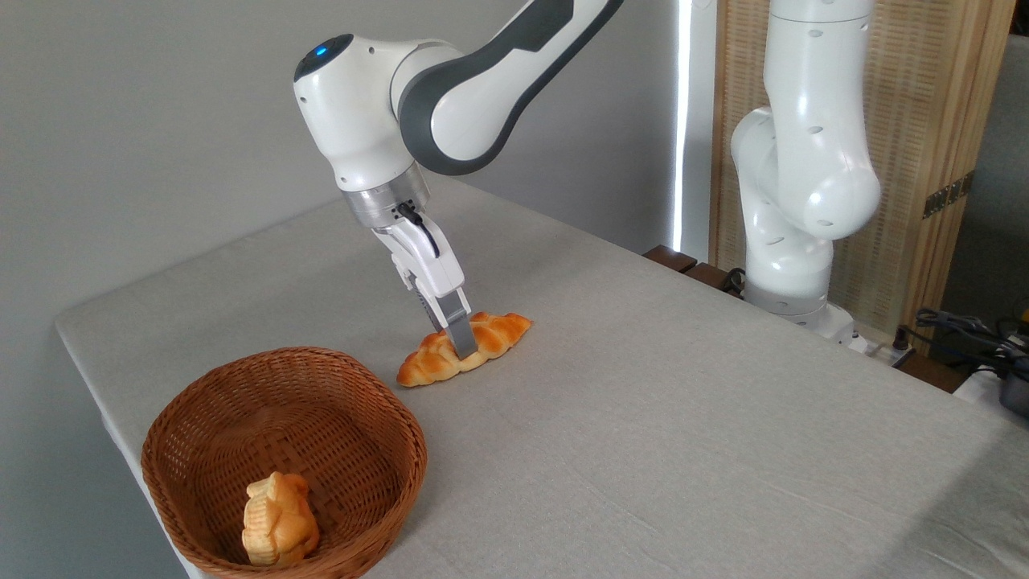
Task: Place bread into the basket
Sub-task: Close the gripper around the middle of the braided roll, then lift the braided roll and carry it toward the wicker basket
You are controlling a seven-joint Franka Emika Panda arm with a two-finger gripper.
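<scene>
Gripper (457, 342) is down on the bread (466, 347), fingers (461, 336) narrow and set across the loaf at about its middle. The near finger lies against the front side; the far one is mostly hidden behind the crust. Whether the pinch is fully made cannot be told. A grip across the narrow width, near the centre, looks chosen so the loaf should hang level and not tip when raised.

Bread rests flat on the table (643, 418), just beyond the basket (201, 418) rim, close to it but apart. Long axis runs on a diagonal: near pointed end down-left, toward the basket; far end up-right, away from it. The loaf is not yet lifted.

Basket sits at the table's near-left corner, open side up. A smaller pale lumpy bread piece (277, 519) lies inside at the front, leaving the back and middle free. Judged: the loaf is clearly shorter than the basket is wide, so it likely fits without its axis being specially lined up.
</scene>
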